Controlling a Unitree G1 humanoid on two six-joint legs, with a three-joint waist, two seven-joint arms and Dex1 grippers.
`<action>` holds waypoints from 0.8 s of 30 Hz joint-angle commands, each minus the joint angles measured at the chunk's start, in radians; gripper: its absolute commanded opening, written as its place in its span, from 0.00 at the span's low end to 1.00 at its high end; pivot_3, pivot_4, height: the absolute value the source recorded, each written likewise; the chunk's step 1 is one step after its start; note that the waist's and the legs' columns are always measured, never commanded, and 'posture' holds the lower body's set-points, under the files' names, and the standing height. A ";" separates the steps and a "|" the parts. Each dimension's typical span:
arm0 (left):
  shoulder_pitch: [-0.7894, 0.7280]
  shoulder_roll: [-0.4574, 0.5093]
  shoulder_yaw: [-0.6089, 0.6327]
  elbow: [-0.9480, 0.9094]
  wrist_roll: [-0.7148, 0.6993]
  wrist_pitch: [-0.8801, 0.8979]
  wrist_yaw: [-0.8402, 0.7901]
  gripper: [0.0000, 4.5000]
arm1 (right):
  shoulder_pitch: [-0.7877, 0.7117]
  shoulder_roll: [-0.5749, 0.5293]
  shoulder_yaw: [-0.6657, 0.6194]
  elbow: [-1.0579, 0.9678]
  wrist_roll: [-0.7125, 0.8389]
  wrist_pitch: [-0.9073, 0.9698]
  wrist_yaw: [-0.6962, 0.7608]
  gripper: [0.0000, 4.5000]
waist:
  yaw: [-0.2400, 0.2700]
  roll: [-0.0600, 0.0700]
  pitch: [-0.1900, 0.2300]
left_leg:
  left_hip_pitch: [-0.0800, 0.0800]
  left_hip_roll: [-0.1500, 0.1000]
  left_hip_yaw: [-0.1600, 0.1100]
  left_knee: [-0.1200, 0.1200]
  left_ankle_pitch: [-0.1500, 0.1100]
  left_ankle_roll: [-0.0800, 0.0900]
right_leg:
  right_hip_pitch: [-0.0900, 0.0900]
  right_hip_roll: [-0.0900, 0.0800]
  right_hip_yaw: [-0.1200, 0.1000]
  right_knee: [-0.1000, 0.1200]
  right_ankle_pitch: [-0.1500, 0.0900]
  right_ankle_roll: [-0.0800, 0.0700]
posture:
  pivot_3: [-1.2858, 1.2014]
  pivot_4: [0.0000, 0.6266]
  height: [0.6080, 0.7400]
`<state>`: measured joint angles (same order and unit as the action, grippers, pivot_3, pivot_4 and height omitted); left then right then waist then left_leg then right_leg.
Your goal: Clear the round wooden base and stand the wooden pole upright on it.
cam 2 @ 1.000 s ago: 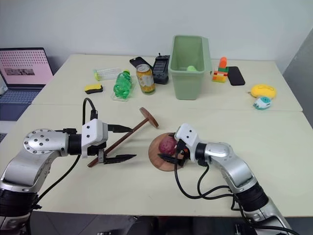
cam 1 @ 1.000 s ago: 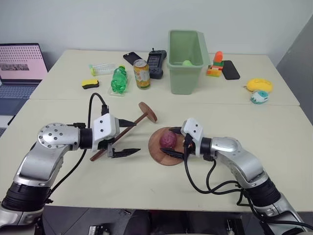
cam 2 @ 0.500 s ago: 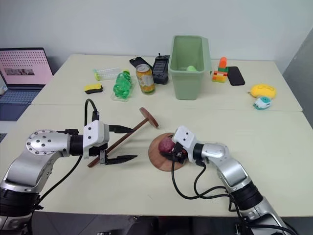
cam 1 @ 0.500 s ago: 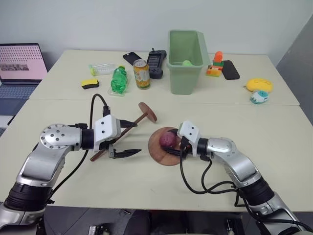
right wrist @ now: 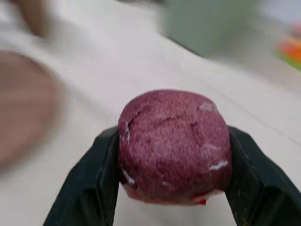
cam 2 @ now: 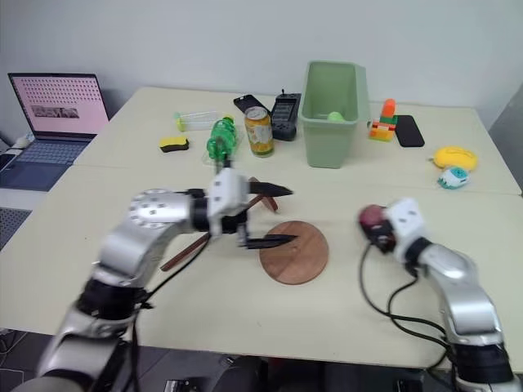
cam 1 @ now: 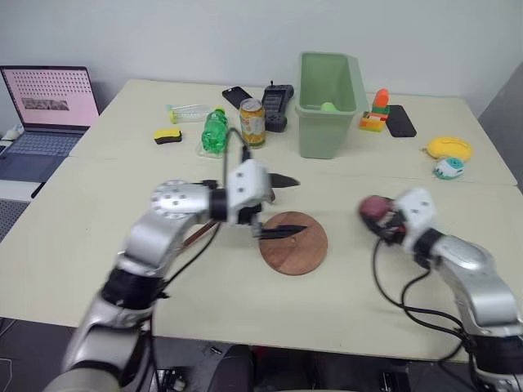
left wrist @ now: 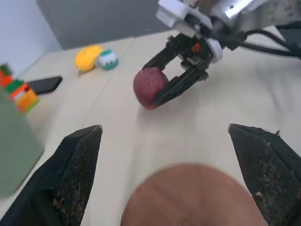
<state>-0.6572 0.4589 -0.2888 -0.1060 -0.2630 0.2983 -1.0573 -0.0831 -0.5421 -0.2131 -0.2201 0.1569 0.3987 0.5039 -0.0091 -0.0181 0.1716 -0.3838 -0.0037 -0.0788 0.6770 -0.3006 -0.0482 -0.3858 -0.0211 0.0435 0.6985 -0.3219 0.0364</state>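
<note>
Black fingers (right wrist: 101, 186) of the right gripper (cam 1: 384, 222) are clenched on a dark red, rough-skinned, rounded lump (right wrist: 174, 146), one finger on each flank, and hold it above the pale table (cam 1: 73, 237), well to the right of the round wooden base (cam 1: 293, 242). That flat reddish-brown disc now lies bare on the table.

Fingers (left wrist: 70, 181) of the left gripper (cam 1: 282, 206) stand wide apart and grasp nothing; the gripper hangs over the disc's left edge, pointing right.

The wooden pole (cam 2: 185, 251), a thin dark-brown rod, lies on the table to the left of the disc, behind the left arm.

By its look the pole should be light and stiff, with smooth wood that could slide or roll between hard fingers. A hold on the shaft near the disc-bearing end would likely keep it from swinging as it is tipped upright. The base looks thin and light, so it may shift when the pole is set down.

Most of the pole is hidden by the left arm and gripper, its disc end included, so its exact lie cannot be read. The hole in the base's centre is too small to make out. Motion blur softens both arms in the head views.
</note>
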 commanded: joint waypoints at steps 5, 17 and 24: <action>-0.105 -0.165 -0.079 0.175 0.075 -0.065 0.040 1.00 | 0.040 0.071 -0.151 0.018 0.036 -0.031 -0.129 0.56 | -0.031 0.002 -0.001 | 0.001 0.002 -0.001 -0.001 0.000 0.000 | 0.000 0.003 0.000 0.002 0.000 0.000 | 0.52 0.24 1.00; -0.088 -0.214 -0.064 0.173 0.080 -0.059 0.044 1.00 | 0.071 0.100 -0.188 -0.037 0.089 0.042 -0.180 0.99 | -0.020 0.003 -0.001 | 0.000 0.000 -0.002 0.000 0.000 0.000 | 0.000 0.001 0.000 0.001 0.000 0.000 | 0.52 0.24 1.00; -0.094 -0.187 0.025 0.101 0.048 0.005 0.101 1.00 | 0.066 0.072 -0.199 -0.088 0.073 -0.003 -0.184 0.99 | -0.020 0.003 -0.001 | 0.000 0.001 -0.002 0.000 0.000 0.000 | 0.000 0.001 0.000 0.001 0.000 0.000 | 0.52 0.24 1.00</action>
<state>-0.7393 0.2532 -0.3049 0.0493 -0.2044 0.2990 -0.9720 -0.0122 -0.4428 -0.3791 -0.2406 0.2235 0.4337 0.3167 -0.0296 -0.0151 0.1701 -0.3833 -0.0032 -0.0805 0.6767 -0.3005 -0.0483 -0.3860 -0.0204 0.0433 0.6997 -0.3220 0.0365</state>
